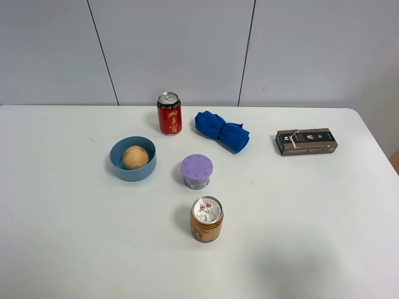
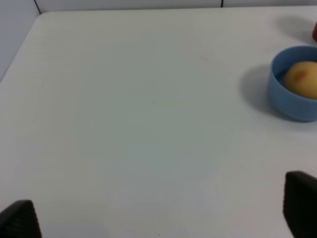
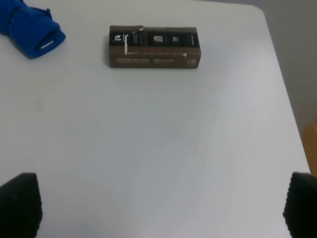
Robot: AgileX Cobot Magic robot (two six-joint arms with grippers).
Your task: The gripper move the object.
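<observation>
The tan-orange round fruit (image 1: 134,157) lies inside a blue bowl (image 1: 118,163) on the left half of the white table. The left wrist view shows the fruit (image 2: 303,79) in the bowl (image 2: 283,96) well away from my left gripper (image 2: 161,218). That gripper is open and empty, with only its two black fingertips (image 2: 20,220) showing over bare table. My right gripper (image 3: 161,208) is open and empty too, its fingertips (image 3: 20,203) wide apart. Neither arm shows in the high view.
A red can (image 1: 169,113), a blue cloth (image 1: 222,131) and a brown box (image 1: 307,141) stand along the back. A purple-lidded tub (image 1: 197,171) and an orange-gold can (image 1: 206,219) stand mid-table. The box (image 3: 154,46) and the cloth (image 3: 30,30) show in the right wrist view.
</observation>
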